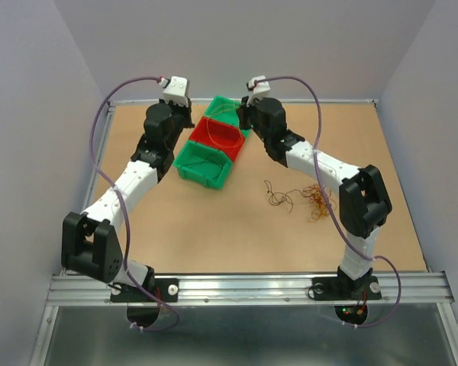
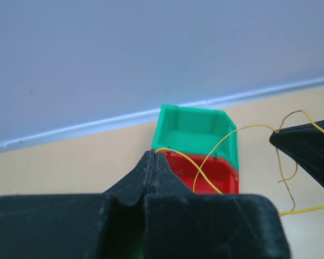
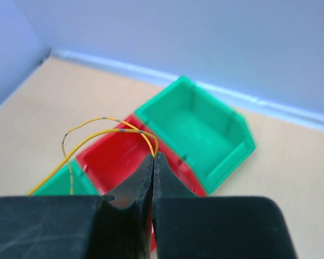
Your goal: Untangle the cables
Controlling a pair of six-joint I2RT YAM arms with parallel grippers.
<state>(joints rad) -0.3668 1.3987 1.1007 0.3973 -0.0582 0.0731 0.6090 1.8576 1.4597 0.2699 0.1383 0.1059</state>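
A thin yellow cable (image 2: 227, 141) runs between both grippers above the row of bins. My left gripper (image 2: 154, 154) is shut on one end of it, the strand coming out of its tips. In the right wrist view my right gripper (image 3: 155, 156) is shut on a doubled loop of the same yellow cable (image 3: 97, 131). The right gripper's dark fingers (image 2: 308, 148) show at the right of the left wrist view. On the table a dark cable (image 1: 278, 195) lies loose, and an orange tangle of cables (image 1: 317, 203) sits beside the right arm.
Three bins stand in a diagonal row at the back centre: a far green bin (image 1: 227, 104), a red bin (image 1: 214, 142) and a near green bin (image 1: 204, 174). Grey walls close in the table on three sides. Purple cables arc off both arms.
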